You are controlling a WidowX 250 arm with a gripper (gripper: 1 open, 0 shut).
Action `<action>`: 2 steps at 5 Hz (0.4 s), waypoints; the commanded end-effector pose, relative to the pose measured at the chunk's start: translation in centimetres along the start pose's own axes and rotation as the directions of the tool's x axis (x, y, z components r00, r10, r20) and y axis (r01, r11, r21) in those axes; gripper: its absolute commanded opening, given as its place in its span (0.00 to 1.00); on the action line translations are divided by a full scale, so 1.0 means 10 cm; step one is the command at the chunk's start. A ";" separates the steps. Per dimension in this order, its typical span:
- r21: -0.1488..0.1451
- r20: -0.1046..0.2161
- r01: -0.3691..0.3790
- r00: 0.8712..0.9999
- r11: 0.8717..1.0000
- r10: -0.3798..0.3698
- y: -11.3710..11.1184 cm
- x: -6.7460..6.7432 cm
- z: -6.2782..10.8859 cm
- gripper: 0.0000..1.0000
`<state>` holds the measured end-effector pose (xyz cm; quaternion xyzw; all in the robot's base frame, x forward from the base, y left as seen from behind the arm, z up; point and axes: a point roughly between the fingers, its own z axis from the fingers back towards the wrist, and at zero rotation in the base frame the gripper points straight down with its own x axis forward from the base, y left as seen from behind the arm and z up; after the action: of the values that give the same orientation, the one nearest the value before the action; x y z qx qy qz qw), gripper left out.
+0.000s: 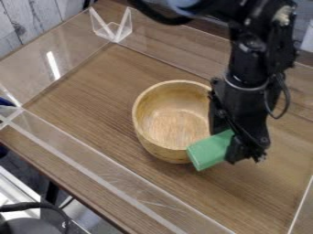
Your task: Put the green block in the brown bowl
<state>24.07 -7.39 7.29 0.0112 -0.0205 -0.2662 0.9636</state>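
The green block [210, 152] hangs tilted just off the table, right at the near right rim of the brown bowl [171, 119]. My gripper [236, 146] points down and is shut on the green block, gripping its right end. The block's left corner overlaps the bowl's outer wall in this view; whether they touch I cannot tell. The round, light-brown wooden bowl stands in the middle of the table and holds nothing.
A clear acrylic wall [73, 146] runs along the near and left sides of the wooden table [110, 78]. A small clear bracket [112, 25] stands at the far left corner. The black arm [257, 46] rises to the upper right.
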 end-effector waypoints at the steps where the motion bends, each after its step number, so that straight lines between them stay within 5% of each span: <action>1: 0.023 0.075 -0.024 0.997 0.999 0.022 0.08 0.02 0.17 0.00; 2: 0.018 0.078 -0.021 0.997 1.000 0.019 0.09 0.00 0.14 0.00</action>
<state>23.71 -6.66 7.29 0.0104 -0.0295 -0.2577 0.9657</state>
